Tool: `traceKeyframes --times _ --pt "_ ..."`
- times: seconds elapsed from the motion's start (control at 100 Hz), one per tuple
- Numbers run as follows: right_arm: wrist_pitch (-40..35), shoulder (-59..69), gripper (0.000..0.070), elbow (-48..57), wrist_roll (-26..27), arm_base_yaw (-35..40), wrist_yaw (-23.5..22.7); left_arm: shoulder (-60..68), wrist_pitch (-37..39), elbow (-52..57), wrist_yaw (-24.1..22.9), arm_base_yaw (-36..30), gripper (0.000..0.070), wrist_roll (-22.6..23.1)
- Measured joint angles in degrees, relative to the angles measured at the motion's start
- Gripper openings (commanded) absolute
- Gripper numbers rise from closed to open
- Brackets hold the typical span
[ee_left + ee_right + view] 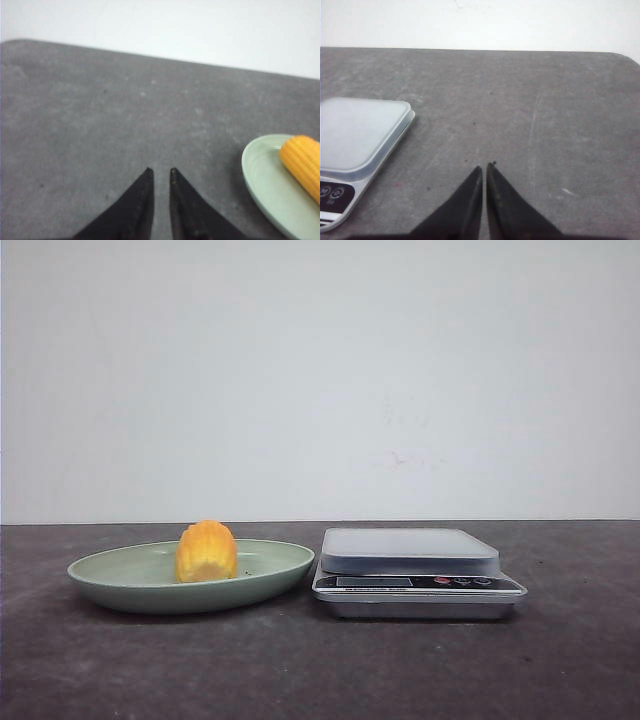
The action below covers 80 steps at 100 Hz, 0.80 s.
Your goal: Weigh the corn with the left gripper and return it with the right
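Note:
The corn (206,551), a stubby yellow-orange cob piece, lies in a pale green plate (110,570) on the left of the table. It also shows in the left wrist view (304,163), in the plate (262,182). The scale (410,552), silver with a clear top, stands right of the plate with nothing on it. It also shows in the right wrist view (360,132). My left gripper (160,171) hovers over bare table beside the plate, its jaws a narrow gap apart and empty. My right gripper (484,166) is shut and empty over bare table beside the scale. Neither gripper shows in the front view.
The dark grey tabletop (320,670) ends at a white wall behind. The scale's buttons and display (400,582) face the front. The table's far edge (520,50) shows in the right wrist view.

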Motion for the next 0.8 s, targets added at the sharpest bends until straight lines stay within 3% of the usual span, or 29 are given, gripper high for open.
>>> traceKeyframes --times 0.41,0.6,0.8 --pt "0.5 0.0 0.0004 0.0 3.74 0.0 0.07 0.0 -1.77 0.02 -0.77 0.0 0.0012 -1.31" --pt "-0.74 0.11 0.0002 4.17 11.69 0.0 1.51 2.01 -4.02 2.91 1.92 -0.04 0.0013 -13.18" --pt "-5.55 4.9 0.0001 16.06 15.65 0.0 1.77 10.01 -5.22 16.61 2.03 -0.04 0.0014 -17.27"
